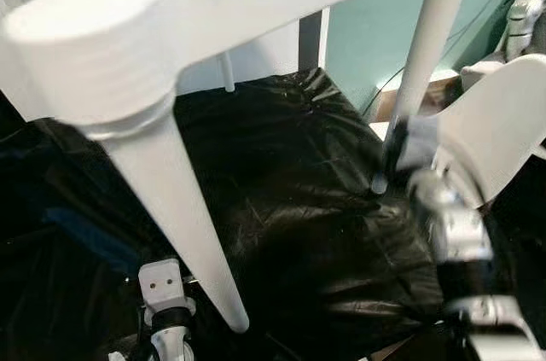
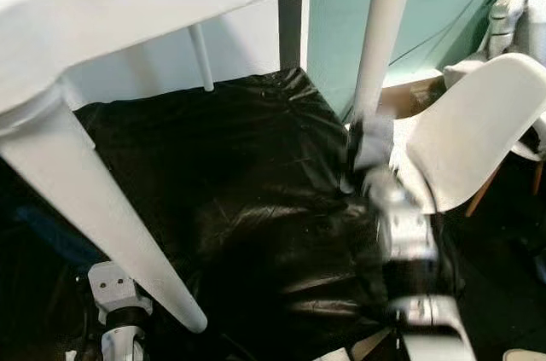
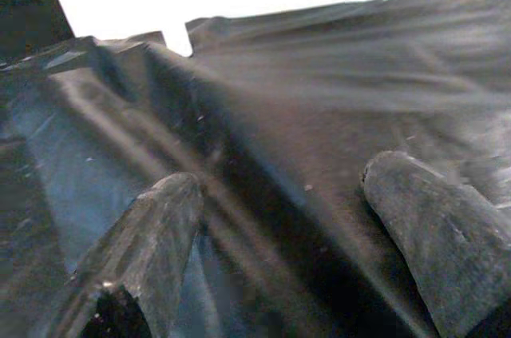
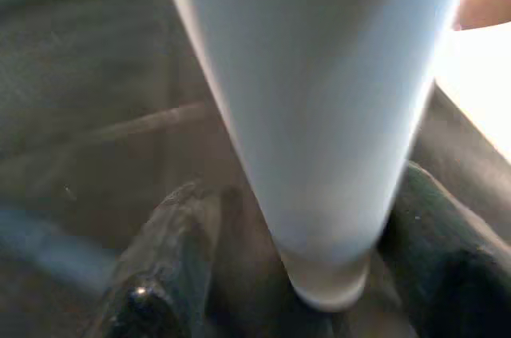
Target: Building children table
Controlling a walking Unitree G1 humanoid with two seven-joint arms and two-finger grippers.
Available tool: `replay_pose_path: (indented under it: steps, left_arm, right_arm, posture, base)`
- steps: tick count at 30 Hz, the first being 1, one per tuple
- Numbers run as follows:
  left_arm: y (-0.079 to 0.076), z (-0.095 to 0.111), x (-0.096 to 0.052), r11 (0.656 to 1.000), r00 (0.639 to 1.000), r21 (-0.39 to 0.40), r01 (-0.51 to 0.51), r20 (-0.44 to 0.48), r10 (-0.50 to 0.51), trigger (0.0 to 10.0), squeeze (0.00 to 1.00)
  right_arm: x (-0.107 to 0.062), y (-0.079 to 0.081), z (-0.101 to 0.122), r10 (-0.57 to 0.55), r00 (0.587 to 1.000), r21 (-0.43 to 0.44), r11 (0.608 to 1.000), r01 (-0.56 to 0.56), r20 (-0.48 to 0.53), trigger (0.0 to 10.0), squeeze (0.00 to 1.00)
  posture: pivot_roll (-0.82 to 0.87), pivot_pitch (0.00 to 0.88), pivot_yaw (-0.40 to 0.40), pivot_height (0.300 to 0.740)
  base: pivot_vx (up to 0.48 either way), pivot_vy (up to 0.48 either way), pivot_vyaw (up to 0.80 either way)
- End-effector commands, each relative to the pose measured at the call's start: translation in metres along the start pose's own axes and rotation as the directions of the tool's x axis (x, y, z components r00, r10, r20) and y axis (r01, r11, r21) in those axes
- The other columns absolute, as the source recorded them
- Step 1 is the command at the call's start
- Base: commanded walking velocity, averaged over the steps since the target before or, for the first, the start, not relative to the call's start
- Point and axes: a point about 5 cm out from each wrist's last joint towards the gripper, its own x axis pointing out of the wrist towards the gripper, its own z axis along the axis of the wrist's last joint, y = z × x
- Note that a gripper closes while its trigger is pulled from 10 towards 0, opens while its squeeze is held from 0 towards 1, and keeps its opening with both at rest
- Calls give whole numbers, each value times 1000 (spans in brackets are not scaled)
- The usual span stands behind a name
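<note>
L hand w/ both black fingers spread wide, nothing btwn them, over wrinkled black plastic sheet.
</note>
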Motion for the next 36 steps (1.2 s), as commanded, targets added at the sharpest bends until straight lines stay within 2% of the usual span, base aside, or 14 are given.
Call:
replay_pose_path:
  steps: [1, 3, 6, 7, 12, 14, 16, 18, 20, 22, 25, 30, 36]
  left_arm:
    - [3, -2, -1, 999, 999, 8, -31, -17, 31, 10000, 0]
    - [3, -2, -1, 999, 999, 8, -31, -17, 31, 10000, 0]
    - [4, -2, 0, 999, 999, 10, -30, -14, 31, 10000, 0]
    - [5, -1, 1, 999, 999, 14, -35, -5, 35, 10000, 0]
    - [7, 2, 2, 999, 999, 24, -48, 10, 48, 10000, 0]
    - [9, 4, 3, 998, 998, 29, -60, 28, 59, 10000, 0]
    - [18, 13, 2, 994, 992, 11, -109, 68, 108, 10000, 0]
    - [18, 13, 2, 994, 992, 11, -109, 68, 108, 10000, 0]
    - [22, 21, 0, 993, 988, -18, -118, 97, 119, 10000, 0]
    - [22, 21, 0, 993, 988, -18, -118, 97, 119, 10000, 0]
    - [20, 28, -8, 996, 990, -32, -81, 112, 84, 10000, 0]
    - [20, 26, -11, 998, 993, -23, -59, 106, 61, 10000, 0]
    - [28, 28, -20, 999, 992, -28, -45, 120, 48, 10000, 0]
  right_arm:
    - [-3, 8, 10, 29, 998, -24, 999, -28, 59, 10000, 0]
    - [-3, 8, 10, 29, 998, -24, 999, -28, 59, 10000, 0]
    - [-12, 9, 6, 13, 996, -25, 1000, -11, 88, 10000, 0]
    - [-22, 12, 0, 2, 992, -43, 999, 3, 126, 10000, 0]
    - [-29, 16, -6, 19, 989, -68, 998, -9, 146, 10000, 0]
    - [-34, 19, -10, 39, 987, -82, 996, -26, 157, 10000, 0]
    - [-50, 26, -19, 118, 977, -95, 990, -102, 180, 10000, 0]
    - [-50, 26, -19, 118, 977, -95, 990, -102, 180, 10000, 0]
    - [-64, 23, -27, 133, 972, -89, 989, -118, 191, 10000, 0]
    - [-64, 23, -27, 133, 972, -89, 989, -118, 191, 10000, 0]
    - [-81, 17, -35, 111, 968, -58, 993, -100, 224, 10000, 0]
    - [-86, 19, -37, 118, 963, -44, 993, -110, 241, 10000, 0]
    - [-103, 13, -29, 121, 943, -65, 992, -106, 309, 10000, 0]
  posture:
    - [-73, 0, 65, 740]
    - [-73, 0, 65, 740]
    - [-74, 0, 66, 740]
    - [-76, 0, 67, 740]
    - [-77, 0, 67, 740]
    - [-73, 0, 66, 740]
    - [-70, 0, 66, 740]
    - [-70, 0, 66, 740]
    - [-66, 0, 65, 740]
    - [-66, 0, 65, 740]
    - [-60, 0, 67, 740]
    - [-56, 0, 68, 740]
    - [-46, 0, 72, 740]
  base:
    - [0, 0, 0]
    - [0, 0, 0]
    - [0, 0, 0]
    - [0, 0, 0]
    - [0, 0, 0]
    - [0, 0, 0]
    - [0, 0, 0]
    - [0, 0, 0]
    - [0, 0, 0]
    - [0, 0, 0]
    - [0, 0, 0]
    - [0, 0, 0]
    - [0, 0, 0]
